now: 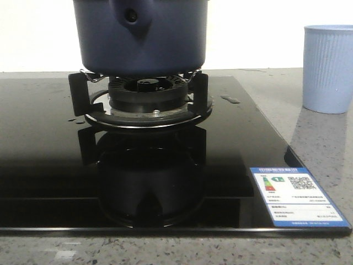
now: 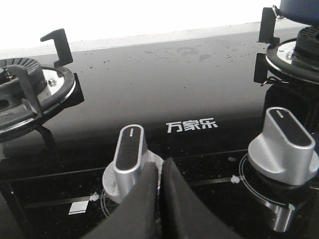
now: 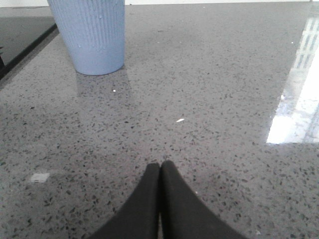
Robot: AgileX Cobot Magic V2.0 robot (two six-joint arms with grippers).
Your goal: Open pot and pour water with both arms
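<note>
The dark navy-blue pot (image 1: 142, 36) stands on the burner grate (image 1: 140, 96) of the black glass stove; its pointed handle bracket with a round hole faces the front camera. Its top is cut off by the frame, so no lid shows. A corner of the pot shows in the left wrist view (image 2: 299, 9). My left gripper (image 2: 160, 167) is shut and empty, low over the stove beside a silver knob (image 2: 128, 162). My right gripper (image 3: 160, 168) is shut and empty over the grey stone counter. Neither gripper shows in the front view.
A pale blue ribbed cup (image 1: 329, 69) stands on the counter to the right of the stove, also in the right wrist view (image 3: 88, 34). A second silver knob (image 2: 284, 147) and a second burner (image 2: 25, 87) show. An energy label (image 1: 295, 196) sits at the stove's front right corner.
</note>
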